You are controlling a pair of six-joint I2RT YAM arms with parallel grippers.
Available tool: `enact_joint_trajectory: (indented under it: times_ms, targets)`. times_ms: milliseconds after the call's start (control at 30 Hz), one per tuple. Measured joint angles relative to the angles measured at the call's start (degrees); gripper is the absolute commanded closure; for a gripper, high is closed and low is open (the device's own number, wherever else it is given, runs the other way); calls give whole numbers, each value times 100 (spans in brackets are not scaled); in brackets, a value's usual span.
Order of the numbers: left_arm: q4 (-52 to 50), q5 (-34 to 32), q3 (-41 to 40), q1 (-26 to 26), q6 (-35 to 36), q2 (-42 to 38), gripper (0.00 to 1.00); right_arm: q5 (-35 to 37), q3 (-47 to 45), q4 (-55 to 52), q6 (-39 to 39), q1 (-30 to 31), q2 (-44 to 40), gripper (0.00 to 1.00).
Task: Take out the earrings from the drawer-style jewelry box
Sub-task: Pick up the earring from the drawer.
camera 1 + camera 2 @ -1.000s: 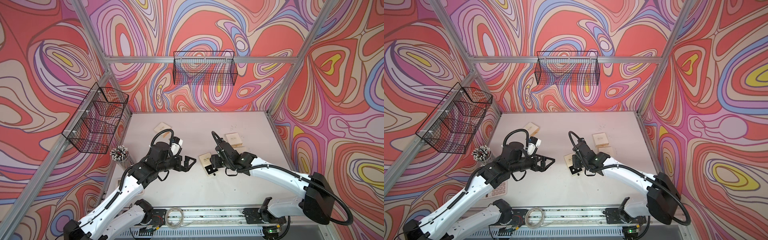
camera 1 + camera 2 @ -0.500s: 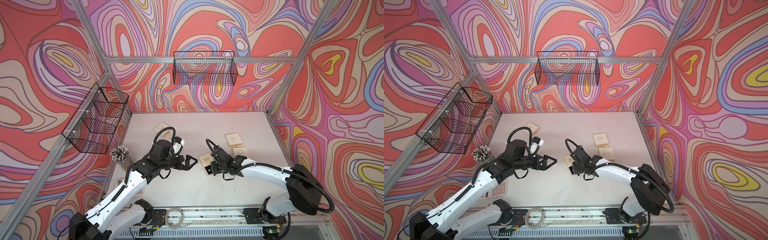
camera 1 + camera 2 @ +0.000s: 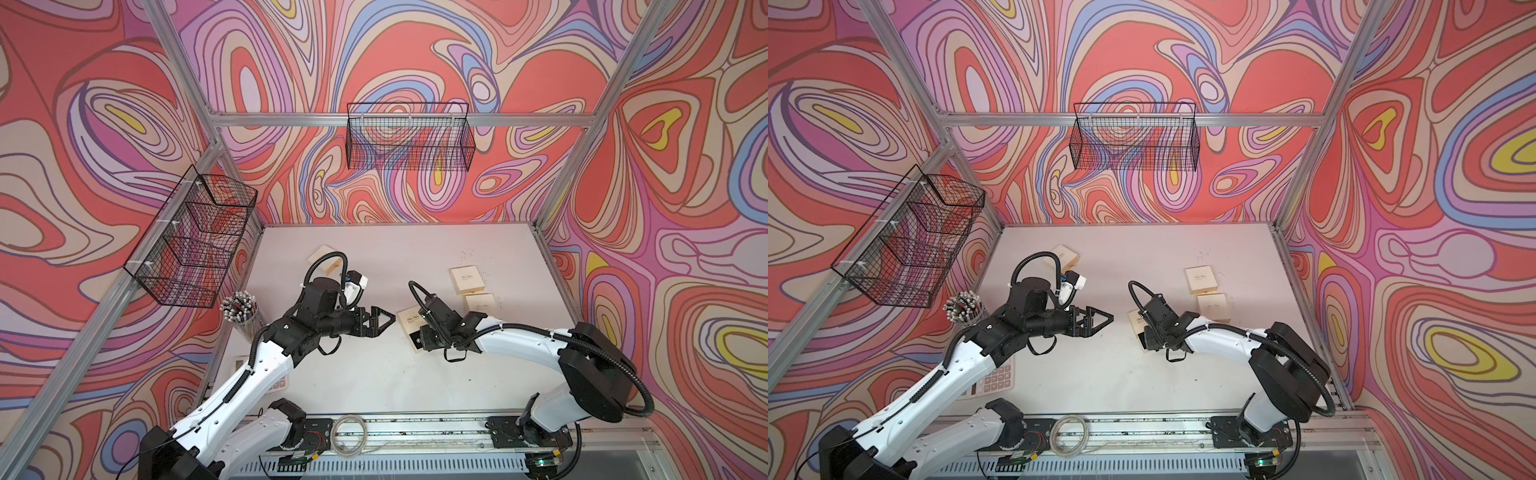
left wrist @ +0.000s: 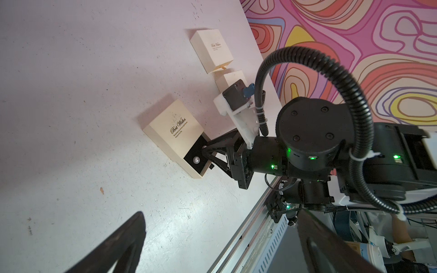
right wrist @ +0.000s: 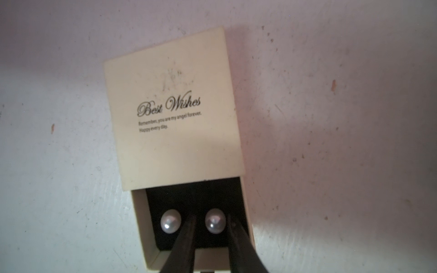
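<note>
Two pearl earrings (image 5: 170, 221) are sitting in the black foam of the drawer (image 5: 139, 212). The drawer is sticking partway out of the cream jewelry box (image 5: 175, 146), which is lying flat on the table (image 3: 374, 382). The right gripper (image 5: 211, 218) is reaching into the drawer with its jaws narrow. Its fingers (image 5: 184, 241) are straddling one earring, and the other earring is sitting just outside them. Cannot tell whether they are actually pinching it. The left gripper (image 3: 384, 321) is hovering near the box, apart from it, jaws spread wide and carrying nothing. Two more cream boxes (image 3: 467, 280) are lying close together beyond the right arm.
</note>
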Motion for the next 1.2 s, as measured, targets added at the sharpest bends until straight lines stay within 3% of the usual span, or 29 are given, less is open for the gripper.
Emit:
enact_joint_trajectory:
  times_ms: [467, 700, 1200]
  targets:
    - [39, 13, 0, 39, -46, -17, 0, 70, -4, 28, 46, 0, 133, 80]
    - [46, 24, 0, 42, -92, -44, 0, 87, -55, 157, 111, 0, 173, 88]
    - [136, 42, -9, 79, -151, -68, 0, 107, -138, 151, 267, 0, -190, 90]
